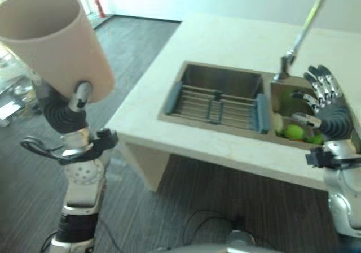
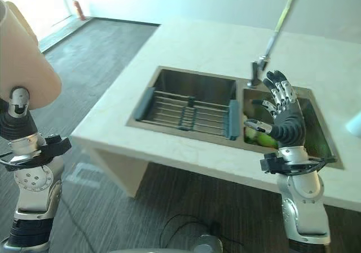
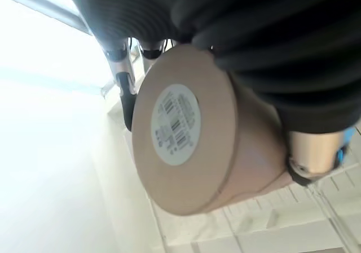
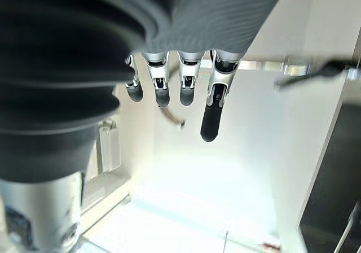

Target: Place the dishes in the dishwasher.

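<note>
The cup [image 1: 51,38] in the left hand [image 1: 65,112] looked matt beige, smooth, with a white paper label [image 3: 176,124] on its base. The sink [image 1: 225,75] was brushed metal, the faucet [image 1: 299,35] shiny metal, and the countertop [image 1: 225,38] pale, smooth stone.

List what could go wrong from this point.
1. The left hand holds the beige cup high over the floor, away from the counter; if the hold slips, it would likely fall to the floor.
2. The open right hand hangs by the faucet over the sink; a swing may hit it.
</note>
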Robot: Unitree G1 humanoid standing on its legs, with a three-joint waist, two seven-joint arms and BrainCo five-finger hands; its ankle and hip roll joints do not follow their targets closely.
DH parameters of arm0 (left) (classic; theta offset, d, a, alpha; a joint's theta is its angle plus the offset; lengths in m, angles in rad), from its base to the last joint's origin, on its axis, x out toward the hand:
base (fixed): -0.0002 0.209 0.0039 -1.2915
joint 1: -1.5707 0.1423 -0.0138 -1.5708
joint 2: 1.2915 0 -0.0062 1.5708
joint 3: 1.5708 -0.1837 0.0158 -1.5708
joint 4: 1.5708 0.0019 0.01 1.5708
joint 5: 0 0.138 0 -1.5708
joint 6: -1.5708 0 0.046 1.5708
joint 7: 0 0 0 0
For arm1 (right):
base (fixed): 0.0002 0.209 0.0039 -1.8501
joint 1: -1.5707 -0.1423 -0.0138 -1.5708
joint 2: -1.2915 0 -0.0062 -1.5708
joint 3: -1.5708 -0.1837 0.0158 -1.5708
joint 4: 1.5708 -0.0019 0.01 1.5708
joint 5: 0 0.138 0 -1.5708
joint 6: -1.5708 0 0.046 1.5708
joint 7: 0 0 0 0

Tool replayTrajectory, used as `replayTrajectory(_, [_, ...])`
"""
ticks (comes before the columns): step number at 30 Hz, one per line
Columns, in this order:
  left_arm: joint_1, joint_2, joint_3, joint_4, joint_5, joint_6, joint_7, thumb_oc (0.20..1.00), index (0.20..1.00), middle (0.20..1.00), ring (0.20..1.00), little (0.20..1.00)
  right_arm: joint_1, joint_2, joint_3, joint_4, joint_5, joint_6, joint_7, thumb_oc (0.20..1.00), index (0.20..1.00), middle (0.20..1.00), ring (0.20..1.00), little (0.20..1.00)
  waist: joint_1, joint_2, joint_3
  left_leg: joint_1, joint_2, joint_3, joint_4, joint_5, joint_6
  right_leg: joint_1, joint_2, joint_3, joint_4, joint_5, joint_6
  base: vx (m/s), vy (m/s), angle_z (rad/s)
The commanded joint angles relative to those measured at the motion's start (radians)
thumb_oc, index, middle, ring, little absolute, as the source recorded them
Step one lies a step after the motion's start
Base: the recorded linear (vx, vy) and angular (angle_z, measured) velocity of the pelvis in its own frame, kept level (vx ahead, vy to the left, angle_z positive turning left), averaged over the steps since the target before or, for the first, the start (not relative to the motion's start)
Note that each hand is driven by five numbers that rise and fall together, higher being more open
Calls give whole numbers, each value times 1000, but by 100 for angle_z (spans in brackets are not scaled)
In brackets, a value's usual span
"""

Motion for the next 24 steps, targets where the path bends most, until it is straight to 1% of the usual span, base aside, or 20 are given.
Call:
replayTrajectory(1, [-20,20,11,-58,-1,12,-25,200,200,200,200,200,-59,-45,15,-15,-28,-42,-18,1000,1000,1000,1000,1000,-4,75,-14,183,49,-97,-212,29,-28,-48,130,49,-19,-169,68,-97,214,68])
replayTrajectory(3, [-33,14,-9,-50,-11,13,-45,200,200,200,200,200,-43,-52,11,-19,-35,-61,-37,1000,1000,1000,1000,1000,-16,66,-19,150,32,-158,-212,54,-4,-54,180,153,50,-216,46,-127,144,89])
replayTrajectory(4, [-42,11,-22,-48,-22,12,-61,200,200,200,200,200,-39,-58,7,-22,-35,-61,-57,1000,1000,1000,1000,1000,-20,65,-23,138,26,-184,-212,63,5,-52,214,200,82,-249,40,-117,144,129])
replayTrajectory(5, [-53,7,-41,-44,-20,12,-63,200,200,200,200,200,-36,-71,2,-25,-24,-66,-67,1000,1000,1000,1000,1000,-26,62,-27,115,16,-219,-212,84,15,-42,264,258,122,-291,30,-50,147,164])
replayTrajectory(7, [-55,-1,-65,-43,-23,3,-67,200,200,200,200,200,-27,-86,-9,-26,-13,-69,-76,1000,1000,1000,1000,1000,-26,60,-26,88,10,-267,-212,116,26,-17,347,349,193,-347,6,-18,113,192])
replayTrajectory(8, [-48,-5,-70,-51,-23,-1,-68,200,200,200,200,200,-12,-87,-12,-33,-16,-77,-76,1000,1000,1000,1000,1000,-22,54,-21,78,2,-290,-212,129,31,-1,388,387,199,-365,-9,17,31,181])
replayTrajectory(9, [-48,-2,-75,-64,-40,6,-71,200,200,200,200,200,19,-87,-8,-45,-30,-97,-81,1000,1000,1000,1000,1000,-16,39,-14,64,-22,-323,-212,142,35,42,428,414,142,-397,-35,24,-11,156])
replayTrajectory(10, [-49,-3,-75,-66,-43,11,-73,200,200,200,200,200,21,-85,-5,-45,-30,-99,-82,1000,1000,1000,1000,1000,-14,37,-13,62,-26,-332,-212,145,36,55,424,405,128,-401,-37,45,-87,138])
replayTrajectory(11, [-46,-7,-74,-70,-55,24,-84,200,200,200,200,200,21,-81,3,-42,-33,-99,-90,1000,1000,1000,1000,1000,5,36,-13,52,-26,-342,-212,154,34,76,421,391,101,-414,-43,45,-103,121])
replayTrajectory(12, [-42,-6,-73,-72,-66,29,-93,200,200,200,200,200,16,-81,7,-38,-37,-96,-98,1000,1000,1000,1000,1000,12,36,-12,49,-26,-349,-212,159,31,90,421,377,84,-420,-46,63,-120,102])
replayTrajectory(14, [-20,-2,-68,-75,-73,41,-97,200,200,200,200,200,-23,-74,39,-27,-36,-91,-103,1000,1000,1000,1000,1000,49,43,-10,33,-18,-367,-212,181,13,128,429,331,24,-445,-59,55,-120,93])
replayTrajectory(15, [-13,-1,-63,-77,-72,43,-97,200,200,200,200,200,-30,-71,47,-26,-38,-88,-102,1000,1000,1000,1000,1000,53,44,-10,31,-16,-371,-212,183,9,138,429,323,8,-445,-61,48,-112,103])
replayTrajectory(16, [4,6,-55,-86,-78,47,-96,200,200,200,200,200,-46,-68,62,-28,-48,-72,-107,1000,1000,1000,1000,1000,70,47,-10,28,-9,-368,-212,185,0,154,425,310,-23,-444,-64,28,-54,96])
replayTrajectory(17, [28,10,-39,-104,-103,54,-94,200,200,200,200,200,-61,-76,77,-29,-55,-51,-103,1000,1000,1000,1000,1000,91,53,-5,30,10,-333,-212,195,-20,180,412,275,-66,-435,-65,-7,-38,86])
replayTrajectory(18, [33,8,-37,-110,-121,56,-102,200,200,200,200,200,-58,-80,77,-28,-68,-53,-103,1000,1000,1000,1000,1000,93,54,2,18,28,-269,-196,203,-34,193,402,247,-82,-430,-64,-51,-14,80])
replayTrajectory(20, [11,-3,-51,-102,-167,57,-151,200,200,200,200,200,-48,-92,61,-13,-107,-69,-139,1000,1000,1000,1000,1000,67,41,24,-22,81,-38,-101,183,-63,225,370,160,-101,-427,-62,-125,7,109])
replayTrajectory(21, [-1,-7,-62,-98,-167,54,-156,200,200,200,200,200,-47,-97,52,-7,-106,-78,-146,1000,1000,1000,1000,1000,55,34,26,-25,101,26,-69,168,-68,227,358,129,-103,-427,-62,-291,93,238])
replayTrajectory(22, [-4,-4,-70,-110,-157,48,-128,200,200,200,200,200,-38,-118,14,-4,-44,-107,-127,1000,1000,1000,1000,1000,31,19,24,-24,103,79,21,95,-50,213,327,73,-103,-407,-58,-233,141,220])
replayTrajectory(23, [11,0,-58,-116,-162,41,-119,200,200,200,200,200,-30,-124,2,-11,-29,-111,-111,1000,1000,1000,1000,1000,28,21,22,-12,92,72,35,69,-44,211,323,70,-103,-407,-54,-241,239,192])
replayTrajectory(24, [28,4,-32,-119,-182,27,-125,200,200,200,200,200,-12,-129,-21,-23,-16,-113,-92,1000,1000,1000,1000,1000,19,31,10,15,84,87,-12,68,-38,193,319,58,-103,-396,-46,-62,220,83])
